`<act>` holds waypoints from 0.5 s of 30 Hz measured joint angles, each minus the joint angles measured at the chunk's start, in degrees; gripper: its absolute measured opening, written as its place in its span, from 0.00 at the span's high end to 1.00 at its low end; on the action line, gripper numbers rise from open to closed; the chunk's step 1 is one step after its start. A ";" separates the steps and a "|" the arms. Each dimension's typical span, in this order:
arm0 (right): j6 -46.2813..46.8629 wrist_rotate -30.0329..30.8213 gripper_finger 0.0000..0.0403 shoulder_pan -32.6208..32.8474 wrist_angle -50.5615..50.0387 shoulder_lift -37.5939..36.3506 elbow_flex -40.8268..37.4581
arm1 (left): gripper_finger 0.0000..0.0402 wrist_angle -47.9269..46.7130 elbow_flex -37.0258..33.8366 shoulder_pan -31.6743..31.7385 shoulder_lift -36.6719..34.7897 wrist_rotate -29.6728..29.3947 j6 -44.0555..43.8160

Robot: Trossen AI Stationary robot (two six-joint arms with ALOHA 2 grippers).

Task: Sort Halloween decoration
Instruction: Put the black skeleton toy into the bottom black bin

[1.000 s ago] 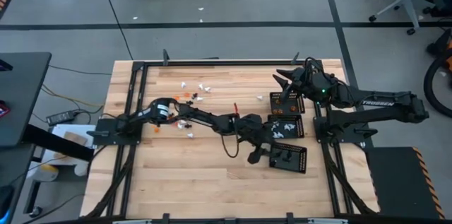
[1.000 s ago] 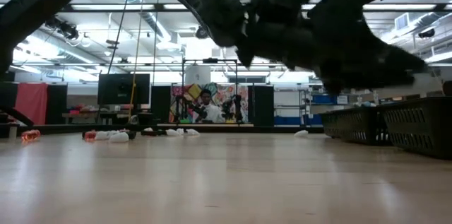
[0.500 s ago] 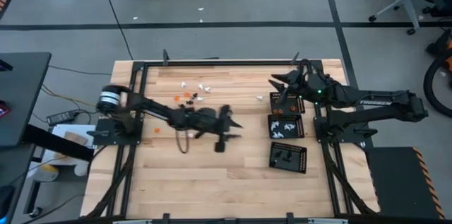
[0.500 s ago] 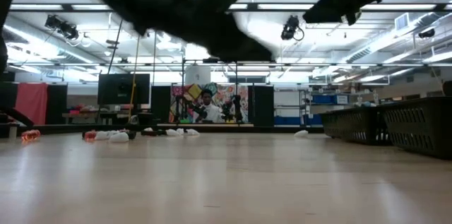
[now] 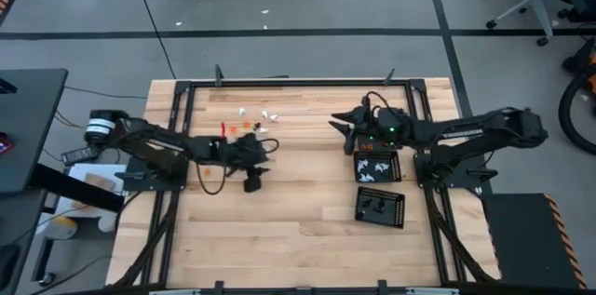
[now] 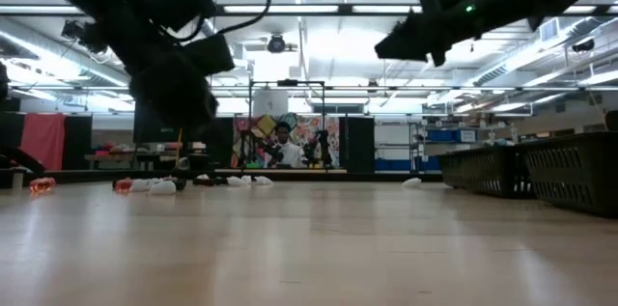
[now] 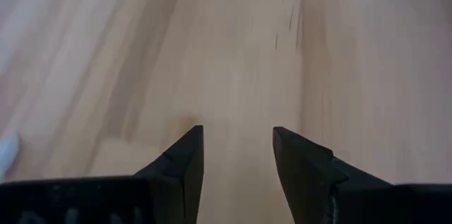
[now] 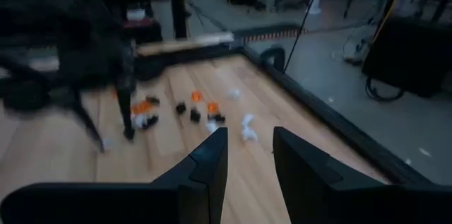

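I am working at a wooden table (image 5: 307, 230) filling the centre of the high view, inside a black frame (image 5: 289, 82). My left arm is lying across the left half, and its left gripper (image 5: 252, 180) is pointing at bare wood left of centre; in the left wrist view its fingers (image 7: 185, 164) are standing apart with nothing between them. My right arm is reaching in from the right edge, and my right gripper (image 5: 340, 124) is hovering right of centre, just left of the top tray; in the right wrist view its fingers (image 8: 212, 160) are showing a narrow gap, empty. Three black perforated trays (image 5: 379, 166) are sitting in a column at the right of centre, the middle one holding white pieces. The Halloween decoration (image 5: 250, 126), tiny white, orange and black pieces, is lying scattered at upper left of centre, near the left gripper.
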 joint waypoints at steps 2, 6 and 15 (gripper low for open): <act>-0.12 0.10 0.71 0.02 1.69 1.95 -0.24 | 0.62 -8.88 1.24 -0.22 -2.25 -0.27 -1.13; -0.32 0.04 0.71 0.11 4.64 5.10 0.06 | 0.62 -20.28 2.26 -0.61 -5.50 -0.36 -2.79; -1.30 -1.02 0.71 0.17 7.56 8.69 -0.14 | 0.62 -23.75 1.68 -0.72 -4.53 -3.30 -1.90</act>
